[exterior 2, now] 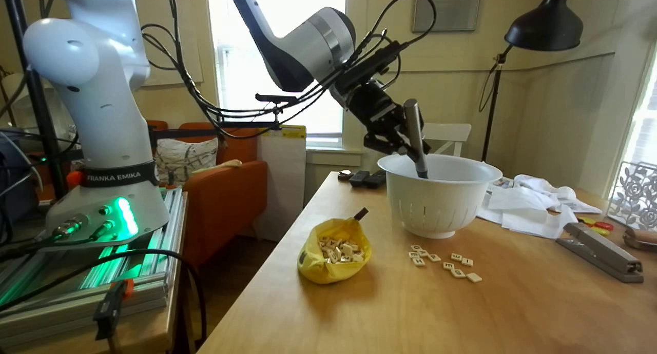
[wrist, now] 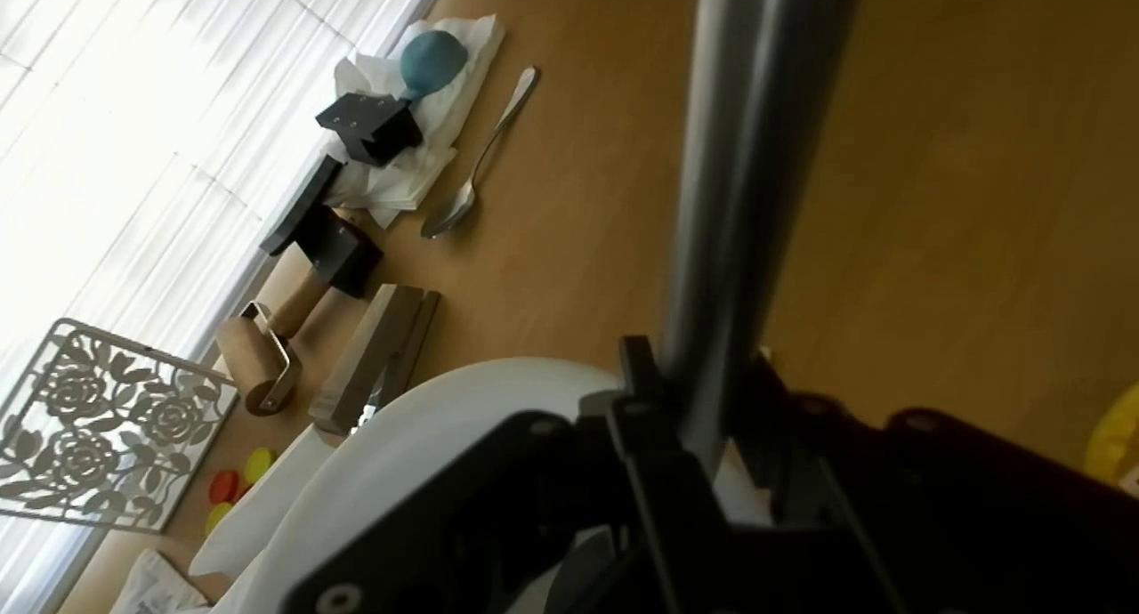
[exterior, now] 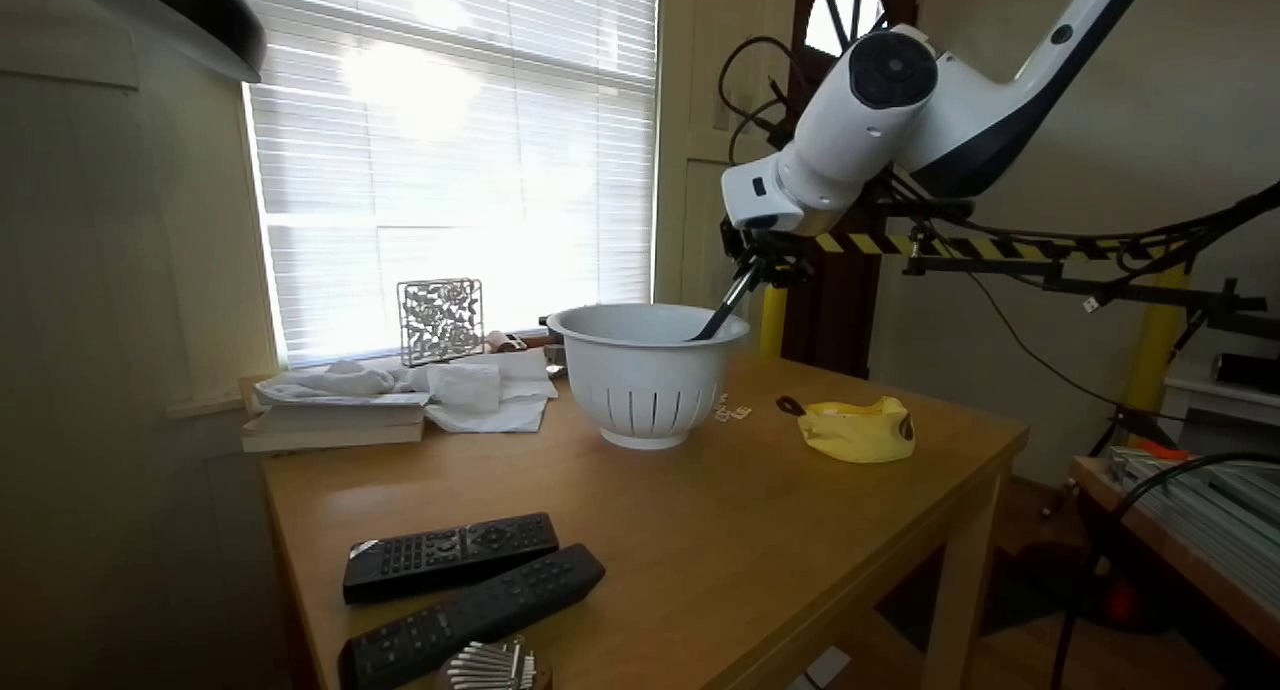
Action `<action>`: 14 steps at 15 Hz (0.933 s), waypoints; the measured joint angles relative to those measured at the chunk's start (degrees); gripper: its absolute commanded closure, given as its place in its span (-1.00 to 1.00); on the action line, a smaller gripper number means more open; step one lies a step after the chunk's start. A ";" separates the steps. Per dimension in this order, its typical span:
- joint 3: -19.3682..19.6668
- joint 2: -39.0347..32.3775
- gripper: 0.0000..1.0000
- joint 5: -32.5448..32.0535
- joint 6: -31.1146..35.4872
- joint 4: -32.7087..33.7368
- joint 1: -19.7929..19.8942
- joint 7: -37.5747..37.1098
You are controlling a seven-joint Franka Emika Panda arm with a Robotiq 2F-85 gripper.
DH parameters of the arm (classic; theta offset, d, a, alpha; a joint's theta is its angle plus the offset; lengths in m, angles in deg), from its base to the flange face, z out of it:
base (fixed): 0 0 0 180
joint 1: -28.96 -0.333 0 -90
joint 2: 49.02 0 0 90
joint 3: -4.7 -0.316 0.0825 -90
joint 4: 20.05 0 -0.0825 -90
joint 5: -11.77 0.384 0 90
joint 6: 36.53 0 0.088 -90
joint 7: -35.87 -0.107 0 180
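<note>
A metal-handled utensil [exterior 2: 412, 128] is held by the gripper [exterior 2: 414, 151], whose fingers [wrist: 637, 365] are clasped about its handle, the upper end being left free above them. With the white colander [exterior: 645, 380] taken as landmark, the gripper is held just above the rim, on the side turned toward the robot base [exterior 2: 110, 210], and the utensil is angled down into the colander's mouth. The relation that matters is given by its long axis: it is tilted, the butt of the handle leaned toward the robot base, the dark lower part directed inward and down. From the gripper, then, the working end is to be sought below and toward the colander's middle. In both exterior views that end is hidden by the colander's wall, so what kind of head is borne, and whether the inside is touched, cannot be told.

Near the colander, on its robot side, a yellow pouch [exterior 2: 318, 273] filled with letter tiles [exterior 2: 341, 252] is set. Loose tiles [exterior 2: 458, 273] are scattered near the colander's foot. On the side opposite the pouch, white papers [exterior 2: 534, 219] are spread near the colander. Well apart from it, on the side away from the loose tiles, two remote controls [exterior: 450, 558] are laid on the table [exterior: 680, 570].
</note>
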 measured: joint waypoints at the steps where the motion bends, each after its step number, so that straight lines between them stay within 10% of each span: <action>1: -0.03 0.00 0.88 -0.21 -1.07 0.05 -0.08 0.29; 14: -0.66 -1.76 0.88 -29.75 -5.49 -0.70 -0.34 -23.94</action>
